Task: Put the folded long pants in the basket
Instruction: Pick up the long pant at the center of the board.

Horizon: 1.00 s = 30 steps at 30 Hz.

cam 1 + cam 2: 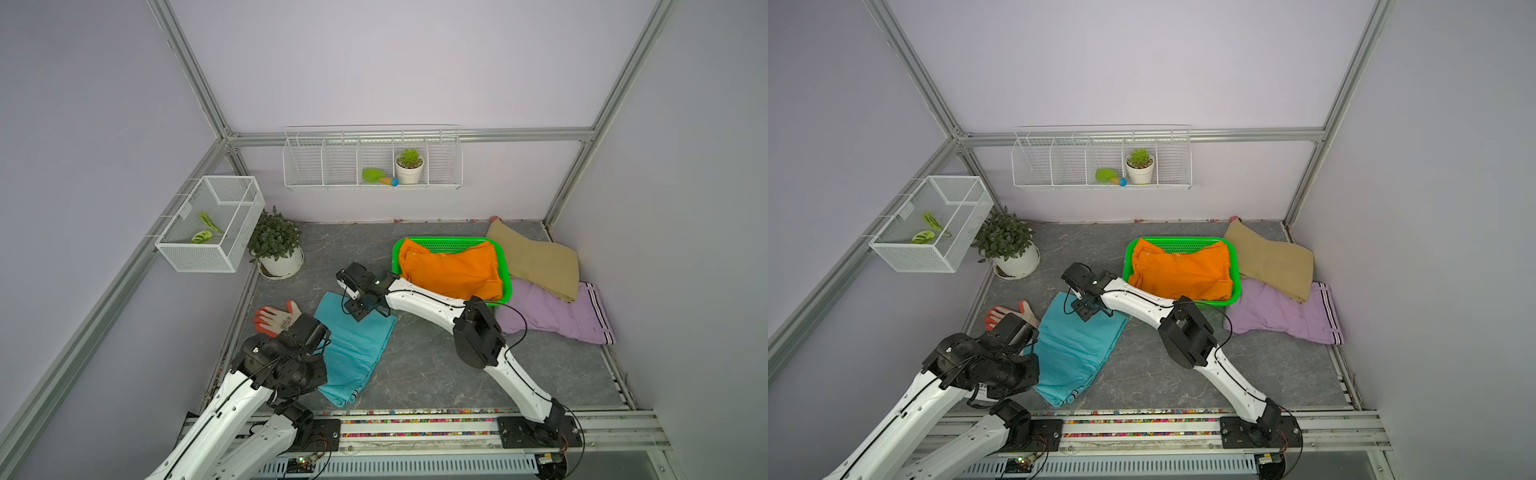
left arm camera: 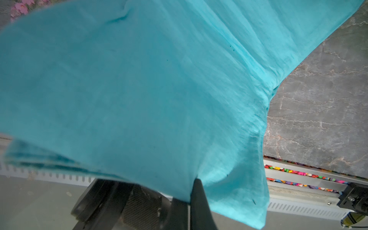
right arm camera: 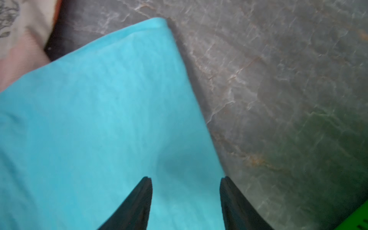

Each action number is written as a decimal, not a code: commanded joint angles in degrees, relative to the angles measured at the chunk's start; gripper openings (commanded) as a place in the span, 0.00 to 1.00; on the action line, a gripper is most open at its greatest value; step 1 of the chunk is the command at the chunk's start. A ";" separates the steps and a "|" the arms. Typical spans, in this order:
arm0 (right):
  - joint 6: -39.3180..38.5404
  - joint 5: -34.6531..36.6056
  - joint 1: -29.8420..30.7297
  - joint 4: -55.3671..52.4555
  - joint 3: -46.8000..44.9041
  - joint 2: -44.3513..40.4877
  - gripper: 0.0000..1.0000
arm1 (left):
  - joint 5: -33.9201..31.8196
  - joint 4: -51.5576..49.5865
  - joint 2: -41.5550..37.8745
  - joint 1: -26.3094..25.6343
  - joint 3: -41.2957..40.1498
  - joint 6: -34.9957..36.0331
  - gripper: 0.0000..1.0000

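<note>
The grey marbled table (image 1: pixel 436 370) carries four folded pairs of pants. The teal-blue pants (image 1: pixel 353 349) lie stretched out near the front left, well outside the green basket (image 1: pixel 449 245). The lilac pants (image 1: pixel 552 316), with their striped waistband, sit to the right of the basket, and the tan pants (image 1: pixel 536 257) lie behind them with one corner lapping over the lilac cloth. Only the orange pants (image 1: pixel 449 270) are in the basket, filling most of it. The right gripper (image 3: pixel 186 178) hangs low over the far right edge of the teal-blue pants with its jaws apart, one finger above the cloth and the other right at its edge. The left gripper (image 2: pixel 196 184) is pinched together on the near left side of the same pants, and the cloth drapes up and over it. An orange-fingered work glove (image 1: pixel 276 318) lies just left of the teal-blue pants, and a potted plant (image 1: pixel 276 245) stands in the back left corner.
</note>
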 commanded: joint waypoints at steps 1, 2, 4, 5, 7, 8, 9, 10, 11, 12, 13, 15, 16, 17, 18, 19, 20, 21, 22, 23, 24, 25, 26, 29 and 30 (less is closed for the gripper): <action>-1.36 -2.51 -1.38 -2.40 3.54 3.77 0.59 | -1.11 -0.39 -0.80 0.25 0.72 0.41 0.00; -0.91 -3.07 -1.84 -2.96 5.00 4.85 0.58 | -1.17 -0.40 -0.68 0.25 0.73 0.25 0.00; -0.16 -3.19 -2.57 -4.88 8.65 7.35 0.57 | -1.14 -0.40 -0.44 0.21 0.77 0.30 0.00; -0.06 -2.74 -2.67 -5.53 9.75 7.95 0.56 | -1.15 -0.39 -0.38 0.24 0.78 0.31 0.00; -1.27 -5.24 -2.70 -6.21 10.89 9.25 0.55 | -1.18 -0.41 -0.69 0.25 0.77 0.25 0.00; -1.68 -6.54 -2.69 -6.56 11.37 9.68 0.54 | -1.17 -0.39 -0.87 0.24 0.79 0.25 0.00; -2.09 -7.41 -2.69 -7.14 11.74 10.21 0.53 | -1.19 -0.39 -0.92 0.25 0.71 0.31 0.00; -2.18 -7.74 -2.71 -7.88 12.01 10.65 0.52 | -1.21 -0.44 -0.82 0.23 0.77 0.32 0.00; -2.24 -8.10 -2.70 -8.43 12.10 10.82 0.51 | -1.27 -0.31 -0.72 0.25 0.77 0.22 0.00; -2.44 -8.63 -2.81 -8.96 12.11 10.96 0.50 | -1.23 -0.22 -0.68 0.24 0.72 0.24 0.00; -2.52 -9.18 -2.77 -9.50 12.13 11.13 0.48 | -1.17 0.00 -0.54 0.21 0.62 0.22 0.00; -2.74 -10.96 -2.75 -10.59 12.13 11.46 0.47 | -1.14 0.29 -0.29 0.25 0.58 0.20 0.00; -2.77 -11.55 -2.75 -11.01 12.10 11.66 0.46 | -1.04 0.44 -0.07 0.20 0.47 0.31 0.00; -2.62 -11.89 -2.79 -11.55 12.13 11.96 0.45 | -0.99 0.53 0.03 0.25 0.46 0.41 0.00; -2.52 -12.20 -2.71 -12.15 12.05 12.20 0.44 | -0.93 0.65 0.19 0.25 0.46 0.49 0.00; -2.51 -12.60 -2.72 -12.58 12.05 12.60 0.44 | -0.95 0.62 0.16 0.25 0.52 0.56 0.00; -2.44 -12.87 -2.73 -12.86 12.04 12.93 0.44 | -0.90 0.74 0.20 0.23 0.45 0.59 0.00; -2.42 -13.35 -2.73 -13.13 12.09 13.28 0.43 | -0.90 0.75 0.08 0.25 0.39 0.67 0.00; -2.53 -14.07 -2.69 -13.39 12.04 13.57 0.41 | -0.85 0.75 0.19 0.25 0.40 0.67 0.00; -2.38 -14.44 -2.76 -13.67 12.03 13.82 0.40 | -0.86 0.71 0.23 0.25 0.47 0.76 0.00; -2.35 -14.69 -2.69 -13.84 11.98 13.85 0.37 | -0.81 0.75 0.33 0.25 0.43 0.76 0.00; -2.13 -14.92 -2.68 -13.89 12.05 13.78 0.33 | -0.81 0.75 0.19 0.25 0.52 0.76 0.00; -2.00 -15.23 -2.74 -13.97 12.02 13.62 0.30 | -0.79 0.75 0.17 0.25 0.47 0.72 0.00; -1.39 -15.46 -2.68 -14.28 12.05 13.12 0.17 | -0.80 0.75 0.07 0.21 0.48 0.76 0.00; -1.35 -15.63 -2.69 -14.37 12.05 12.81 0.13 | -0.78 0.75 0.03 0.24 0.49 0.76 0.00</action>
